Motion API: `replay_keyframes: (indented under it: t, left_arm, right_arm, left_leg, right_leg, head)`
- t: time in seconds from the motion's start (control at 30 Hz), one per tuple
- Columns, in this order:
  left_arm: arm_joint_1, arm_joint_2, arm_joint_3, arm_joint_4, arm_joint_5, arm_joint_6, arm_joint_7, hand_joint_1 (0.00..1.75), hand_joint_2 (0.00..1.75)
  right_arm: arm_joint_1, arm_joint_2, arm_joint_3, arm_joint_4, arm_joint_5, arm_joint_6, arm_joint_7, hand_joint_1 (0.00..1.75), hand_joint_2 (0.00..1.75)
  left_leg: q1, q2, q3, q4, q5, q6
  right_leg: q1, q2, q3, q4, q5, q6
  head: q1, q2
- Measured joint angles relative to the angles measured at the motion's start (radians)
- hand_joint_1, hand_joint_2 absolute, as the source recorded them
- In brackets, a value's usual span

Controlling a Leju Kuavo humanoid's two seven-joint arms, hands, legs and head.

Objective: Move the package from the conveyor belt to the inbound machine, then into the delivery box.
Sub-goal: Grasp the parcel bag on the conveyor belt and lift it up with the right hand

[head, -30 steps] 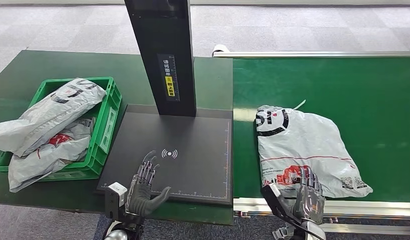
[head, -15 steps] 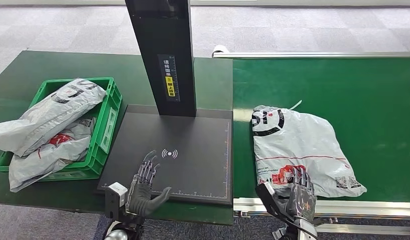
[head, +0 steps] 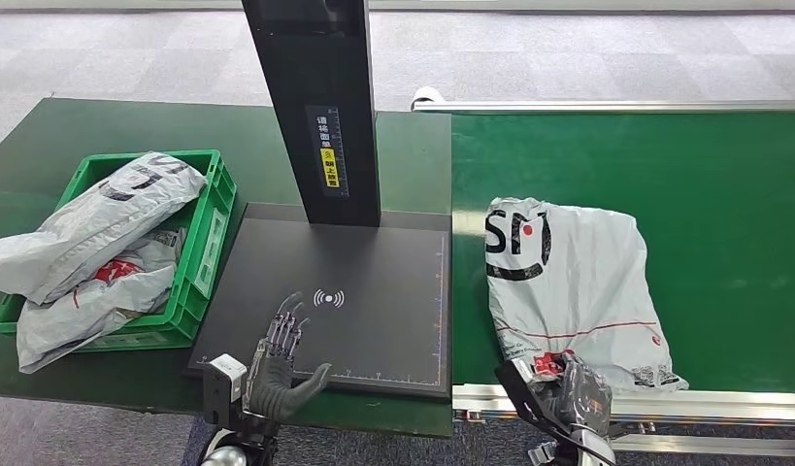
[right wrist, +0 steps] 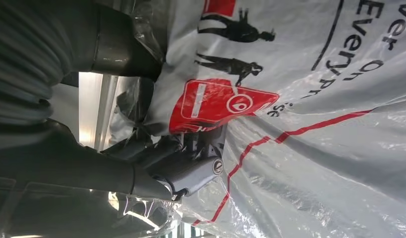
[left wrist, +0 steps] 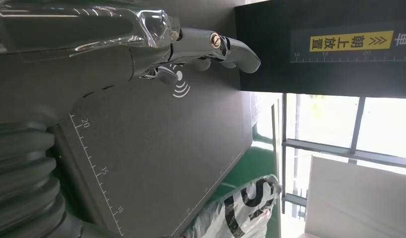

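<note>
A: While the package (head: 568,282) lies on the conveyor belt (head: 723,175), how far along is it?
B: Barely begun, I'd judge; the inbound machine (head: 354,291) and delivery box (head: 204,228) come next.
A: Hands?
B: Right hand (head: 573,398) grips the package's near edge; left hand (head: 281,354) hovers, fingers spread, holding nothing, over the machine's plate.

The package (head: 568,286) on the conveyor belt (head: 723,194) bears a black "SF" logo. The inbound machine (head: 374,301) carries a wireless-signal symbol and ruler numbers 10, 15, 20 along its edge; its post's yellow label (head: 329,166) reads "朝上放置".
</note>
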State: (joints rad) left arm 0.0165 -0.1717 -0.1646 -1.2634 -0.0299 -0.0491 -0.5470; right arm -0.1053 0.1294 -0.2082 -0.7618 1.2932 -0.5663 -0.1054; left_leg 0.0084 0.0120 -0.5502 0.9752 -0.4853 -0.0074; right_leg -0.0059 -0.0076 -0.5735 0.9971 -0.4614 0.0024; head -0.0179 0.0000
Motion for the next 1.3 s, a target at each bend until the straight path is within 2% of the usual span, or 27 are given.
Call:
replay_keyframes:
  t: [0.27,0.43,0.53,0.6,0.8,1.0,1.3]
  left_arm:
    - [0.0,0.001,0.0,0.0,0.0,0.0,0.0,0.0,1.75]
    - [0.0,0.005,0.0,0.0,0.002,0.005,-0.001,0.0,1.75]
    - [0.002,0.008,0.001,-0.007,0.002,0.014,-0.009,0.0,1.75]
    - [0.004,0.011,0.003,-0.016,0.001,0.021,-0.017,0.0,1.75]
    - [0.019,0.024,0.014,-0.043,-0.005,0.049,-0.056,0.0,1.75]
    - [0.034,0.03,0.04,-0.077,-0.01,0.059,-0.074,0.0,1.75]
    - [0.048,0.029,0.054,-0.114,-0.02,0.061,-0.075,0.0,1.75]
  right_arm:
    - [0.005,0.002,0.0,-0.009,-0.021,0.008,-0.035,1.75,1.75]
    - [0.044,0.017,0.01,-0.096,-0.168,0.052,-0.133,1.75,1.75]
    - [0.097,0.026,0.042,-0.259,-0.398,0.143,-0.214,1.75,1.75]
    - [0.136,0.026,0.07,-0.402,-0.54,0.21,-0.235,1.75,1.75]
    - [0.22,-0.015,0.127,-0.761,-0.751,0.302,-0.317,1.75,1.75]
    - [0.21,-0.071,0.192,-0.969,-0.777,0.355,-0.353,1.75,1.75]
    - [0.147,-0.106,0.311,-1.016,-0.737,0.367,-0.334,1.75,1.75]
  left_leg:
    - [0.0,0.0,0.0,0.0,0.0,0.0]
    - [0.0,0.0,-0.001,0.0,0.0,0.0]
    - [0.0,0.0,-0.002,0.0,0.0,0.0]
    - [0.0,0.0,-0.002,0.0,0.0,0.0]
    - [0.0,0.0,-0.002,0.0,0.0,0.0]
    - [0.0,0.0,-0.002,0.0,0.0,0.0]
    - [0.0,0.0,-0.002,0.0,0.0,0.0]
  right_leg:
    - [0.0,0.0,0.0,0.0,0.0,0.0]
    - [0.0,0.0,-0.001,0.0,0.0,0.0]
    - [0.0,0.0,-0.001,0.0,0.0,0.0]
    - [0.0,0.0,-0.002,0.0,0.0,0.0]
    - [0.0,0.0,-0.002,0.0,0.0,0.0]
    - [0.0,0.0,-0.001,0.0,0.0,0.0]
    - [0.0,0.0,-0.001,0.0,0.0,0.0]
  head:
    - [0.0,0.0]
    - [0.0,0.0]
    - [0.0,0.0]
    - [0.0,0.0]
    - [0.0,0.0]
    - [0.0,0.0]
    - [0.0,0.0]
